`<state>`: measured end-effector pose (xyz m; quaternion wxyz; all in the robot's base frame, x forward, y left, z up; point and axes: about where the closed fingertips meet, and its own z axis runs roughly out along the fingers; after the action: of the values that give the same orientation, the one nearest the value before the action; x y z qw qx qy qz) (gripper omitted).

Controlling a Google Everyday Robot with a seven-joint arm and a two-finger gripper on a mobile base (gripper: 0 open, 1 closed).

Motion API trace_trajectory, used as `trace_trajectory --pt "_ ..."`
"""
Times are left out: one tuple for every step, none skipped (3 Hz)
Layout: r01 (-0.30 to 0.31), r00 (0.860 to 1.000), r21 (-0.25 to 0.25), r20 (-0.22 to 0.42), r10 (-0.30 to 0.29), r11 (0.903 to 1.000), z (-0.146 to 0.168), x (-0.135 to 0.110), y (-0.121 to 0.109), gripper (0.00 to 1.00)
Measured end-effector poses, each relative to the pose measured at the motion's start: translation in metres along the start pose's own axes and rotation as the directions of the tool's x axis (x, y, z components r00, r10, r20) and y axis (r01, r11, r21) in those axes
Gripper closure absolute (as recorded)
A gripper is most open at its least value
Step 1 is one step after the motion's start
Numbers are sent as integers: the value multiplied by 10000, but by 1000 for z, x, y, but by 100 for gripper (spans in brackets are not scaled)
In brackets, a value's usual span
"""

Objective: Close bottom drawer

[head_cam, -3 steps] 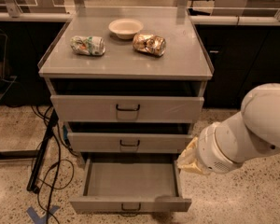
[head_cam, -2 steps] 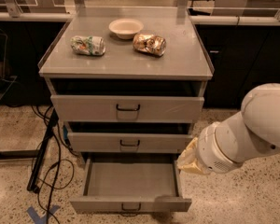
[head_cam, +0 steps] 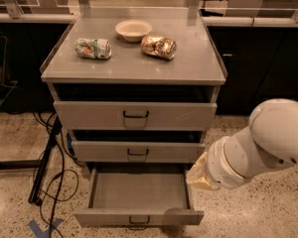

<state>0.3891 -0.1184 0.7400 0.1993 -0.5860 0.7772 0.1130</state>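
The bottom drawer point(head_cam: 139, 192) of the grey cabinet is pulled far out, showing a plain empty grey tray; its low front panel point(head_cam: 137, 217) with a small black handle point(head_cam: 139, 220) lies near the picture's lower edge. The middle drawer point(head_cam: 137, 151) and top drawer point(head_cam: 135, 115) stand slightly out. My white arm point(head_cam: 253, 145) comes in from the right, its end by the open drawer's right side. The gripper's beige fingers show at the left end of the arm's wrist.
On the cabinet top point(head_cam: 188, 66) lie a white bowl point(head_cam: 133, 29), a crushed green-white can point(head_cam: 93, 48) and a crushed gold-brown can. Black cables point(head_cam: 52, 177) trail on the speckled floor at the left. Dark cabinets stand behind.
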Motion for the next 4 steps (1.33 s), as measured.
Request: trace_trajectory --pt "-390 9987 -276 313 399 9989 41 19 4 100" --pt "-632 9942 -382 852 663 9973 85 41 3 100" --pt "-663 9905 -644 1165 735 9957 132 67 0 100" --pt "-976 9862 -1177 1220 1120 9882 173 98 0 100"
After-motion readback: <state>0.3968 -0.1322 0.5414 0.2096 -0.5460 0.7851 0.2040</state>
